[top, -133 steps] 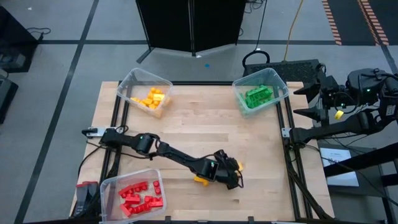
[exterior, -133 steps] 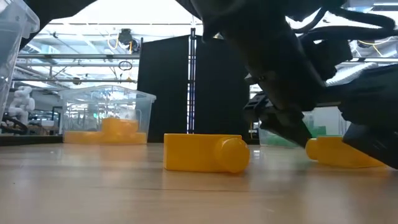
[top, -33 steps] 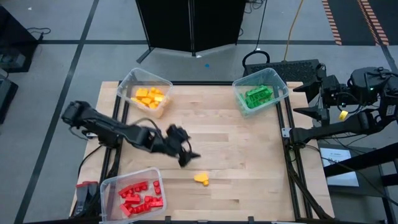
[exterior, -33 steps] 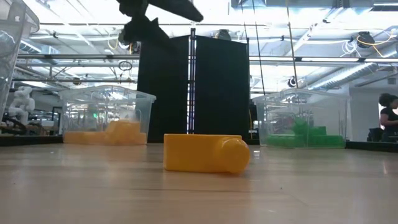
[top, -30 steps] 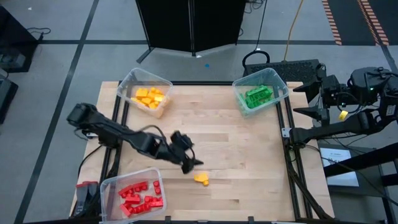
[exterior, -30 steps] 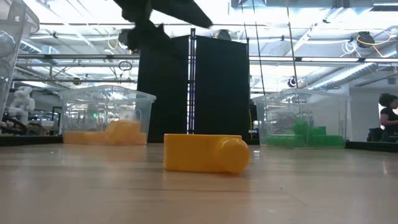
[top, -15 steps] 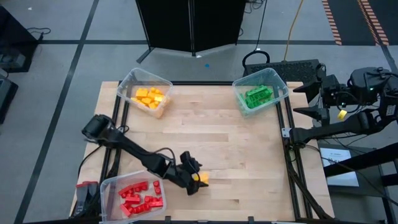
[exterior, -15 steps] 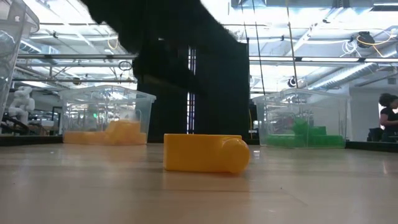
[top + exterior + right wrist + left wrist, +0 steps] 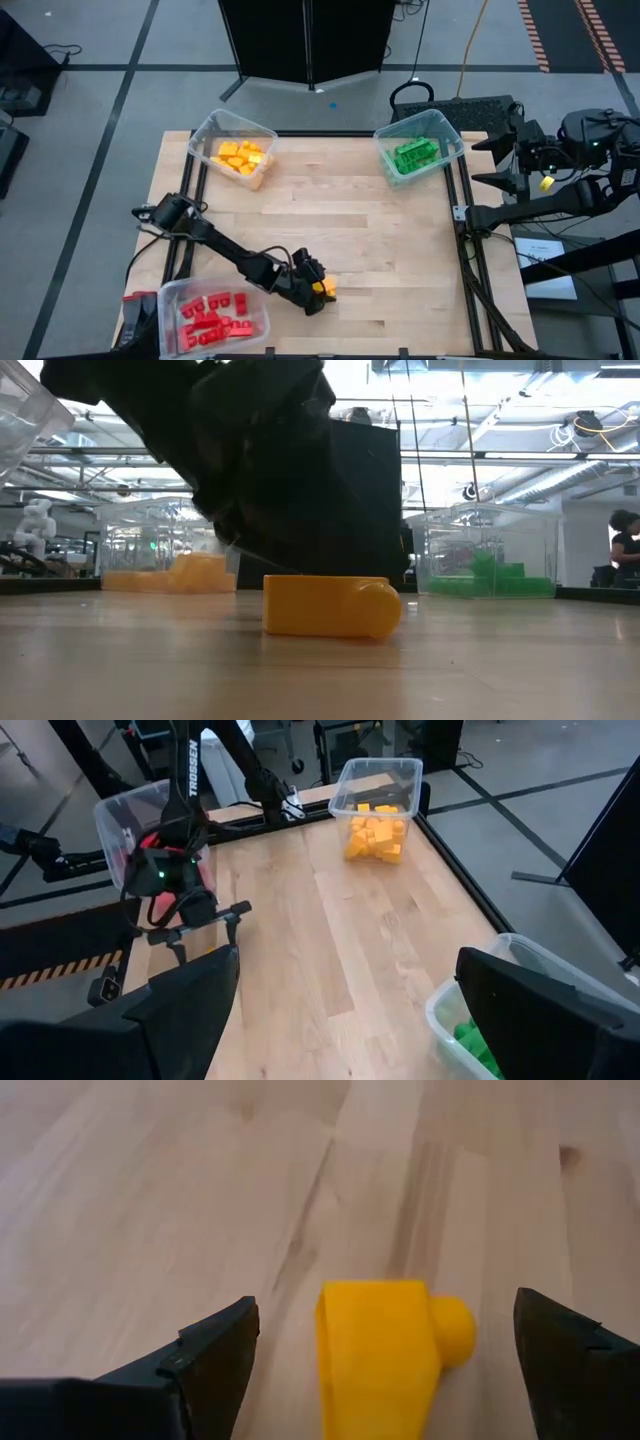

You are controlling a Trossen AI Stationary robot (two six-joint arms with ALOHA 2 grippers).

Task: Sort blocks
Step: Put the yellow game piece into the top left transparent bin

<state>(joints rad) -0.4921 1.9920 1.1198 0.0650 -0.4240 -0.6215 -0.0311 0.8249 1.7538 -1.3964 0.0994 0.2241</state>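
One yellow block (image 9: 325, 287) lies on its side on the table near the near edge, its stud end pointing sideways (image 9: 330, 605). My left gripper (image 9: 314, 292) has come down over it and is open. In the left wrist view the block (image 9: 385, 1350) sits between the two fingers with a gap on each side. The other blocks lie sorted in three bins. My right gripper (image 9: 360, 990) is open and waits off the table's right edge (image 9: 520, 165).
The bin of yellow blocks (image 9: 222, 128) stands at the far left corner and the bin of green blocks (image 9: 447, 132) at the far right. The bin of red blocks (image 9: 172, 300) sits tilted at the near left corner, right beside the left arm's forearm.
My left gripper has swept from the table's middle left toward the near edge and down, ending over the yellow block, which has not moved. The red bin has tipped and shifted a little as the arm came down beside it.
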